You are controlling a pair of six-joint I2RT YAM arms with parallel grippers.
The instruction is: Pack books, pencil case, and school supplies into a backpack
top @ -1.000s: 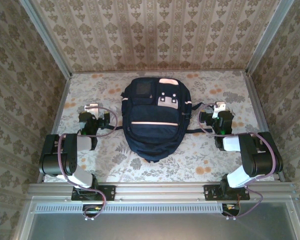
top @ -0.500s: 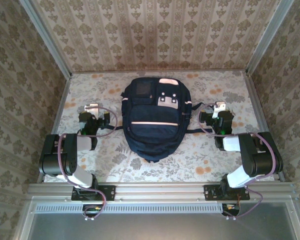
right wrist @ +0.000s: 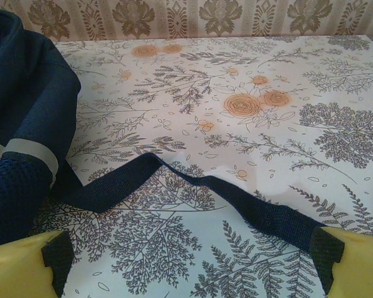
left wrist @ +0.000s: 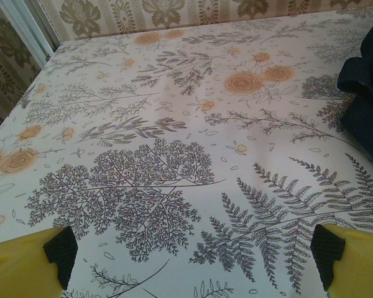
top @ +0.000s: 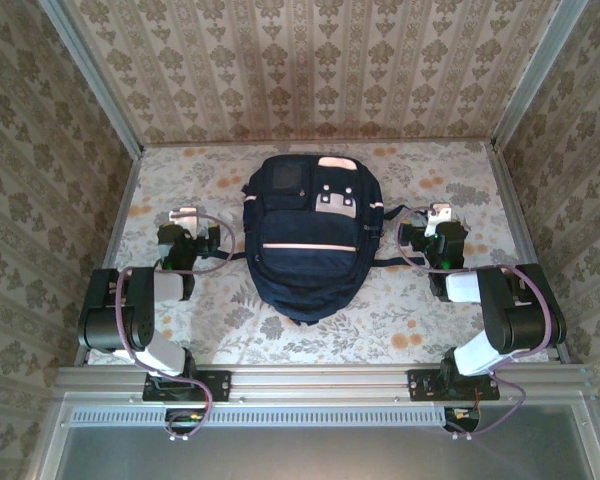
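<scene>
The navy backpack (top: 305, 235) lay flat in the middle of the floral surface (top: 420, 320), front panel up, its top toward the upper edge of the overhead frame. From that view its pockets looked closed, though the zips were too small to make out.

The left end effector (top: 184, 214) sat to the left of the bag, apart from it. Its wrist view showed it released (left wrist: 193, 261), the black pads (left wrist: 61, 251) spread to the lower corners of the frame with bare cloth between them. A fold of the backpack (left wrist: 367, 105) showed at the right edge.

The right end effector (top: 438, 212) sat to the right of the bag, likewise released and holding nothing (right wrist: 193, 261). In its wrist view the backpack (right wrist: 25, 124) filled the left side. A dark webbing strap (right wrist: 193, 186) ran from it across the surface toward the lower right pad.

Both arms looked parked, so I judged the step to be either the very start or the very end of packing. Which one it was could not be told.

If the bag had yet to be opened, the job would call for one end effector to pin the fabric near the top while the other worked the zip pull along its track. The right arm should lift clear first, since lowering or clenching where it stood would likely snag that strap and drag the bag sideways.
</scene>
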